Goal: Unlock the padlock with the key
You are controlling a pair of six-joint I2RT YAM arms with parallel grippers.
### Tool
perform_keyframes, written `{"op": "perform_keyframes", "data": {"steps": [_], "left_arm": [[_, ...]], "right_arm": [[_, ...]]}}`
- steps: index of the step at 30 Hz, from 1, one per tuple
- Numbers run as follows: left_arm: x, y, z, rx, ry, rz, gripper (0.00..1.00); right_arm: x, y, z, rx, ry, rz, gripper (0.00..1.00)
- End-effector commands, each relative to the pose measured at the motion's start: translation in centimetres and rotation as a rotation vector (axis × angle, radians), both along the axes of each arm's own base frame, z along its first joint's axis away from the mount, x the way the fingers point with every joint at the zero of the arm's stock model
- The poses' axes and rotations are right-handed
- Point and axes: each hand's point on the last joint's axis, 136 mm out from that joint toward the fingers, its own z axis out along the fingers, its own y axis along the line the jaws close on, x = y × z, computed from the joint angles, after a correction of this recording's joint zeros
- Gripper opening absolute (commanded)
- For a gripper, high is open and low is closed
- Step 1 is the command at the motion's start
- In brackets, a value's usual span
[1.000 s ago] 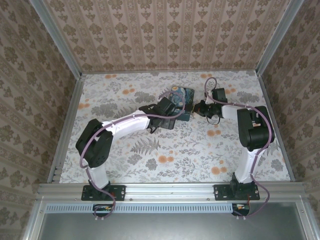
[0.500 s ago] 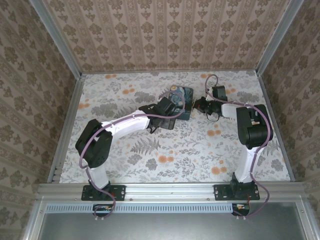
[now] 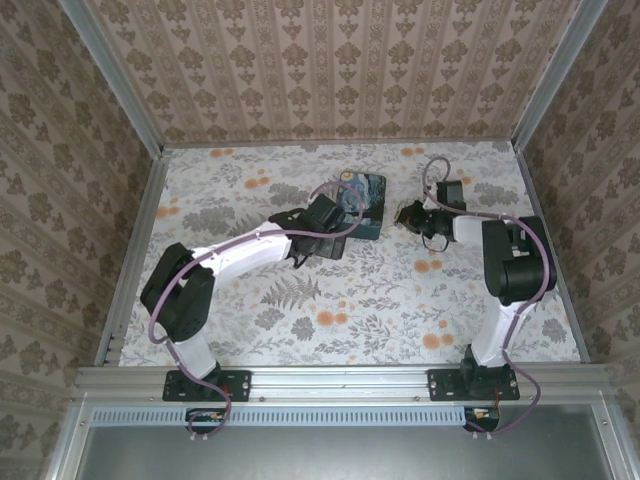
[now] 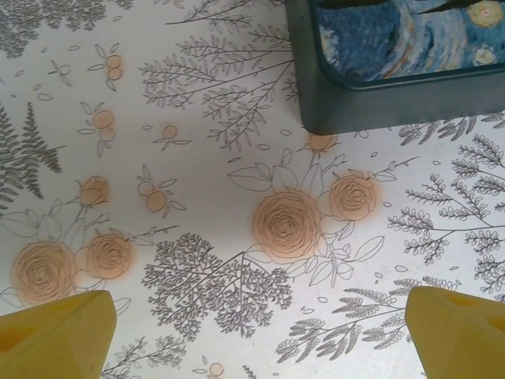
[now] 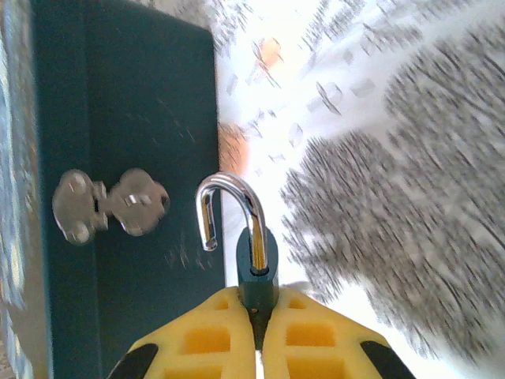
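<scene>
Bright even light, blurry right-wrist floor

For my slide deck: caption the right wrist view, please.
Right claw shut on the padlock, shackle end free, beside the metal hasp on the blue box.

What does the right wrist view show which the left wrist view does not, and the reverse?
Right wrist, not left: the padlock pinched in the shut right gripper, one shackle end free, and a metal hasp on the blue box. Left wrist, not right: the open left gripper, holding nothing. Both: that box and the floral tablecloth.
</scene>
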Motion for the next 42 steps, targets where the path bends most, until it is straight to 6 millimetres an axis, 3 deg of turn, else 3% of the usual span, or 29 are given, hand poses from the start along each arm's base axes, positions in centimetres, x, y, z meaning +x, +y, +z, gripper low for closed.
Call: {"op": "perform_keyframes", "data": {"steps": [1, 6, 12, 20, 24, 27, 33, 38, 42], "left_arm": [[-0.4, 1.5, 1.7, -0.005, -0.020, 0.012, 0.98], [-0.5, 2.7, 2.7, -0.025, -0.034, 0.030, 1.00], [-0.7, 4.0, 3.5, -0.037, -0.051, 0.056, 1.00], [-1.0, 5.4, 5.1, -0.047, -0.086, 0.087, 1.00], [-1.0, 5.9, 5.4, -0.048, -0.090, 0.096, 1.00], [-1.1, 6.1, 5.3, -0.044, -0.088, 0.099, 1.00], [-1.3, 6.3, 5.0, -0.042, -0.080, 0.101, 1.00], [-1.4, 6.2, 4.6, -0.050, -0.072, 0.102, 1.00], [-1.5, 6.2, 4.7, -0.048, -0.072, 0.103, 1.00]], "right_arm": [[-1.4, 0.7, 2.4, 0.055, -0.067, 0.000, 0.00], [-6.1, 3.9, 4.4, 0.069, -0.093, 0.084, 0.00], [-13.0, 11.0, 5.8, 0.037, -0.124, 0.255, 0.00], [-20.2, 20.3, 4.2, 0.084, -0.115, 0.403, 0.00], [-22.0, 23.8, 2.6, 0.109, -0.083, 0.458, 0.00], [-21.7, 23.8, 0.8, 0.094, -0.060, 0.435, 0.00], [-20.4, 21.5, -1.4, 0.024, -0.036, 0.379, 0.00], [-19.7, 19.0, -3.0, -0.012, 0.003, 0.323, 0.38], [-19.3, 16.8, -3.0, -0.010, 0.007, 0.276, 0.54]]}}
